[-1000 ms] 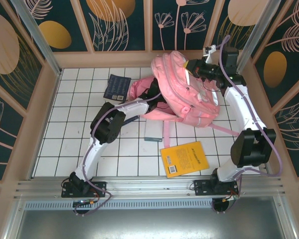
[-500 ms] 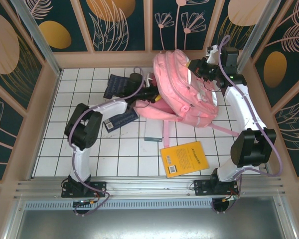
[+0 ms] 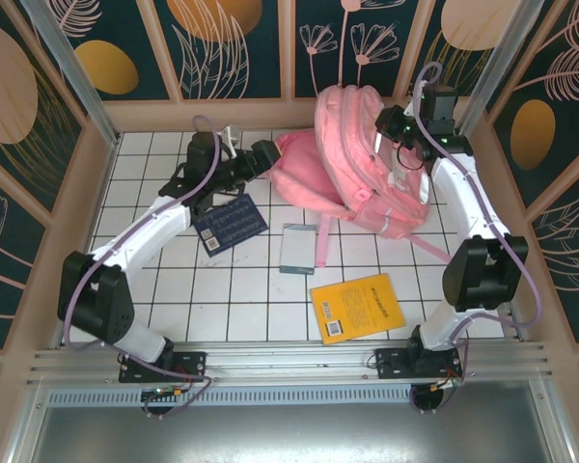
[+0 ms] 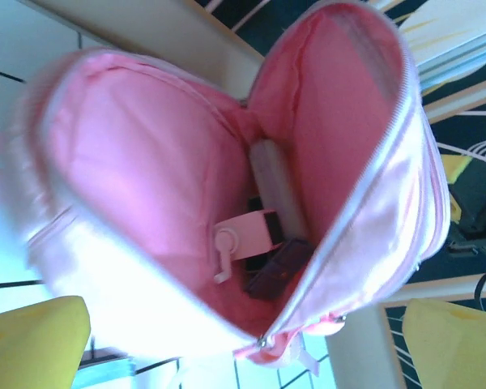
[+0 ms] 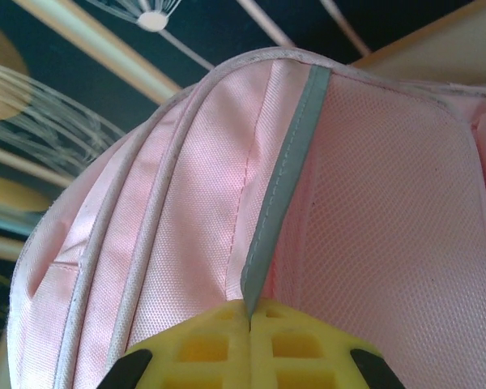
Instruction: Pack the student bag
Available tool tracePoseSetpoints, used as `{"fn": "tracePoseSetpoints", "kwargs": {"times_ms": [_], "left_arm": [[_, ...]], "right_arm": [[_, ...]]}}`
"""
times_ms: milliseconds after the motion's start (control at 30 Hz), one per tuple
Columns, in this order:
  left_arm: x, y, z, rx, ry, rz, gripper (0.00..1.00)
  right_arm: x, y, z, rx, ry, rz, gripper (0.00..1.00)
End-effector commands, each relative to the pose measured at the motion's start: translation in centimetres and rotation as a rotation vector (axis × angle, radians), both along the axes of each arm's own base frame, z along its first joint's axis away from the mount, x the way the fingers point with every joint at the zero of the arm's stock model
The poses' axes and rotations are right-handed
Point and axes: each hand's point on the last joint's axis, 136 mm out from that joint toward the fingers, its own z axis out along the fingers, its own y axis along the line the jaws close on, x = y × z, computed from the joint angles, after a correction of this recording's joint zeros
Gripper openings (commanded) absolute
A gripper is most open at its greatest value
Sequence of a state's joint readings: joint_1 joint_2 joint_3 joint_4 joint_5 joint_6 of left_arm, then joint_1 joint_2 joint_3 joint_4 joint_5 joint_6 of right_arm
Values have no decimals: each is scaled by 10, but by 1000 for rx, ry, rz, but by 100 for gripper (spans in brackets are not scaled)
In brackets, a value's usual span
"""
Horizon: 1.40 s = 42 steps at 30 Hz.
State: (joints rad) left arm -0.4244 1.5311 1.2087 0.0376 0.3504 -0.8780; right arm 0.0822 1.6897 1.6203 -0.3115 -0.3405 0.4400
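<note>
— Spotted the student bag point(image 3: 362, 159) where?
— At the far right of the tiled table point(image 3: 174, 280), close to the back wall, propped up and leaning. Gaped unzipped toward the left (pink lining all round in the left wrist view).
— Noticed anything inside?
— Made out a pale oblong case point(image 4: 277, 190), a pink piece with a white handle point(image 4: 239, 243) and something dark point(image 4: 277, 267) beneath, all crowded deep in the compartment. Could not identify the dark one.
— And the right gripper point(image 5: 249, 314)?
— Clenched on the bag's grey trim strip point(image 5: 279, 186), yellow fingertips pressed together over it, up at the bag's top edge.
— Checked the left gripper point(image 3: 267, 156)?
— Released: yellow fingers point(image 4: 32, 340) spread wide at the two lower corners of its own view. Hovered just beside the open flap, facing into the bag.
— Saw what else on the tiles?
— A dark blue notebook point(image 3: 230, 224) under the left arm, a grey slim book point(image 3: 298, 249) near the middle, and a yellow book point(image 3: 357, 307) nearer the bases, well apart from the bag.
</note>
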Motion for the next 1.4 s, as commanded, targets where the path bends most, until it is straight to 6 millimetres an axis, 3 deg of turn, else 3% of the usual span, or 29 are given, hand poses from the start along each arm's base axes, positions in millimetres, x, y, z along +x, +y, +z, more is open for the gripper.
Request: {"fn": "tracePoseSetpoints", "kwargs": {"times_ms": [0,100,200,267,367,433,500,567,667,767,867,967,1167,1367], "left_arm": [[-12,21,-25,125,31,43,99],[-19,28,-27,132,31,53,99],[-24,27,-33,130,48,36,99],[-27,27,-37,122,58,27,99],[-34,27,-44,122,73,13,99],[-41,30,-50,129,83,8,99],[-48,34,-54,142,85,8,99],[-54,40,-54,161,76,21,99],[-68,52,-66,188,88,52,99],[-77,64,-76,215,100,87,99],[-81,78,-86,273,112,129,99],[-84,82,-90,286,111,140,99],[-84,76,-95,249,110,127,99],[-82,71,-98,231,124,113,99]], "right_arm": [[19,-34,0,-156,-34,-133,0],[23,-26,-18,-179,0,-109,0],[24,-4,-36,-181,35,-45,0],[24,6,-40,-216,43,-43,15],[24,6,-30,-317,35,-114,40],[17,8,-15,-395,9,-159,48],[4,25,-2,-446,-31,-155,55],[-14,55,-3,-469,-43,-76,56],[-50,102,-31,-396,21,129,50],[-96,130,-81,-287,141,292,38],[-141,135,-131,-250,277,369,19],[-179,134,-170,-313,363,411,0],[-228,131,-228,-361,501,481,0],[-246,145,-264,-412,570,554,0]]}}
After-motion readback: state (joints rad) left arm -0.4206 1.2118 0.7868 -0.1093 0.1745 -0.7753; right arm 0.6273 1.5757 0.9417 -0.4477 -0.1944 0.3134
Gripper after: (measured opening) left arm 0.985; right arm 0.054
